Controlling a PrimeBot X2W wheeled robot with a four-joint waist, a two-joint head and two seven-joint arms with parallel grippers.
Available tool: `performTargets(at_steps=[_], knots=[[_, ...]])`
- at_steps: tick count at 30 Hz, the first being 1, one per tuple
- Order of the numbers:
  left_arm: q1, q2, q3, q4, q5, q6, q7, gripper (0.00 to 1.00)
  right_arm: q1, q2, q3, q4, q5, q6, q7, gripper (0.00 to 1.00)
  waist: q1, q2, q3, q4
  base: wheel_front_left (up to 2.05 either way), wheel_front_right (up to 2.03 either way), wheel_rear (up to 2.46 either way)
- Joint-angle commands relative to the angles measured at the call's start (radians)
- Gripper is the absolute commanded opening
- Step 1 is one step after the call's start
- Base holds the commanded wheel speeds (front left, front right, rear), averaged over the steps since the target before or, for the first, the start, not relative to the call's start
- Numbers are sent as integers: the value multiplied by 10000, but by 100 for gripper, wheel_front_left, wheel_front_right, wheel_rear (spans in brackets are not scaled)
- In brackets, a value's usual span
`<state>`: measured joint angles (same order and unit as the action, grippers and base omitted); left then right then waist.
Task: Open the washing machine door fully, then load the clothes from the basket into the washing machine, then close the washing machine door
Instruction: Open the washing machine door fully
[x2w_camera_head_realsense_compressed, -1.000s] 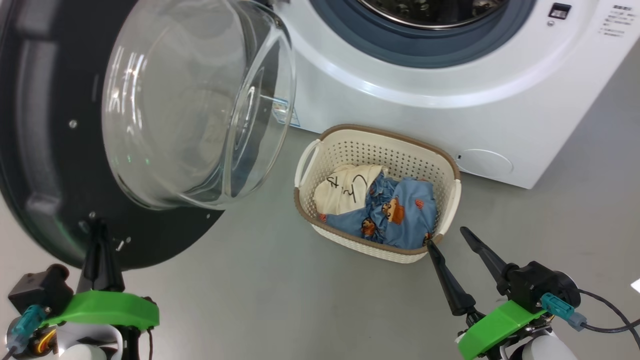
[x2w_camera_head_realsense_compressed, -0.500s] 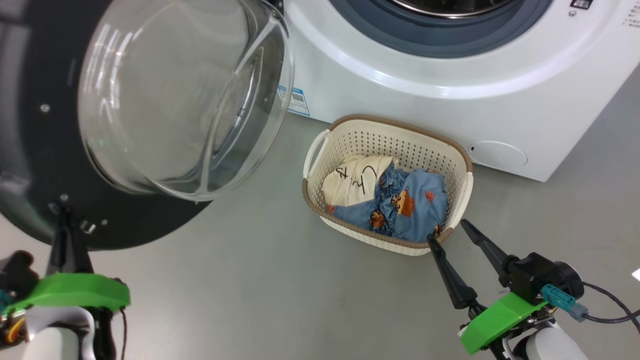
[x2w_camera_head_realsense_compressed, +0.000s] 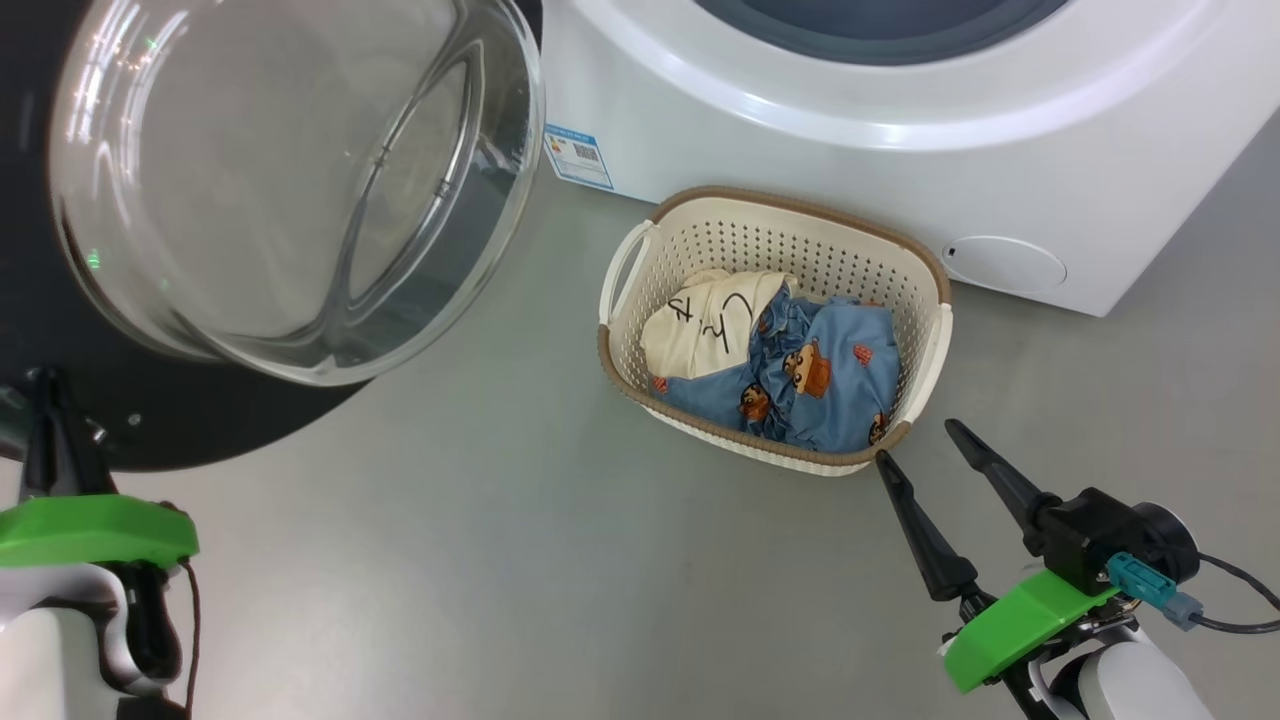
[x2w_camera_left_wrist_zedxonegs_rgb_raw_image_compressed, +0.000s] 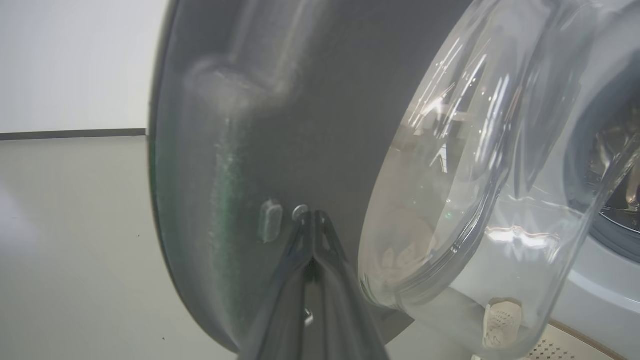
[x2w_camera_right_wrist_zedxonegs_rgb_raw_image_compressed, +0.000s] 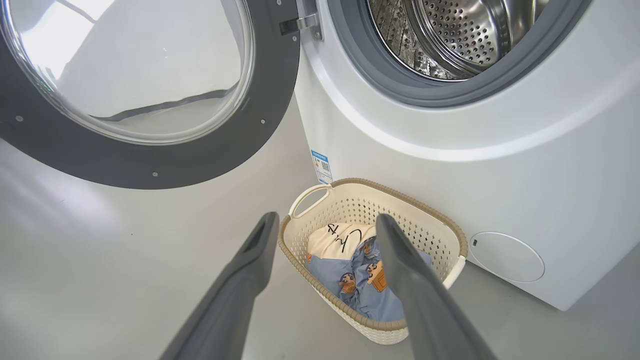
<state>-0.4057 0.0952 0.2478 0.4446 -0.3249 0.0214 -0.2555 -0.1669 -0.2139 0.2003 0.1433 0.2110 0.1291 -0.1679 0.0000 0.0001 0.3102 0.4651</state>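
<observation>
Head view: door (x2w_camera_head_realsense_compressed: 290, 180) stood open, clothes (x2w_camera_head_realsense_compressed: 790, 370) lay in basket (x2w_camera_head_realsense_compressed: 770, 200).
Below, the left gripper (x2w_camera_head_realsense_compressed: 42, 385) had its fingers pressed together at the door's black ring; the right gripper (x2w_camera_head_realsense_compressed: 917, 443) had its fingers spread just beside the basket, before the washing machine (x2w_camera_head_realsense_compressed: 800, 130). Left wrist view: closed tips lay against the ring. Right wrist view: spread fingers framed the clothes.

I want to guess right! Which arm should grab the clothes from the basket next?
Probably right. The right pincer is open beside the basket, pointing at the clothes. The left pincer is shut, tips at the door.
</observation>
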Motion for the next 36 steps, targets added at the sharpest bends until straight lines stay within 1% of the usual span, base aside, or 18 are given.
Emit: performTargets(at_steps=[1,5,15,24,29,36], knots=[[-332,433,542,-104,150,36,-62,0,-100,-14,180,-338,-97,16,32,100,0,-1,118,-47,0,0,0],[-482,412,854,85,246,4,-62,0,-97,-66,132,-436,-105,16,97,100,0,-1,239,-115,0,0,0],[-921,472,1842,668,599,-237,-62,0,43,-132,-143,-715,-177,16,245,100,0,-1,498,-402,0,0,0],[-1254,461,2478,843,1023,-401,-62,0,10,-130,-282,-884,-234,16,321,100,0,-1,719,-594,0,0,0],[-1095,446,2653,567,1380,-556,-62,0,22,18,-333,-724,-196,16,142,100,0,-1,490,-754,0,0,0],[-452,170,2711,-658,1830,-831,-63,0,126,354,-422,-346,-145,16,-235,100,0,-1,-56,-1043,0,0,0]])
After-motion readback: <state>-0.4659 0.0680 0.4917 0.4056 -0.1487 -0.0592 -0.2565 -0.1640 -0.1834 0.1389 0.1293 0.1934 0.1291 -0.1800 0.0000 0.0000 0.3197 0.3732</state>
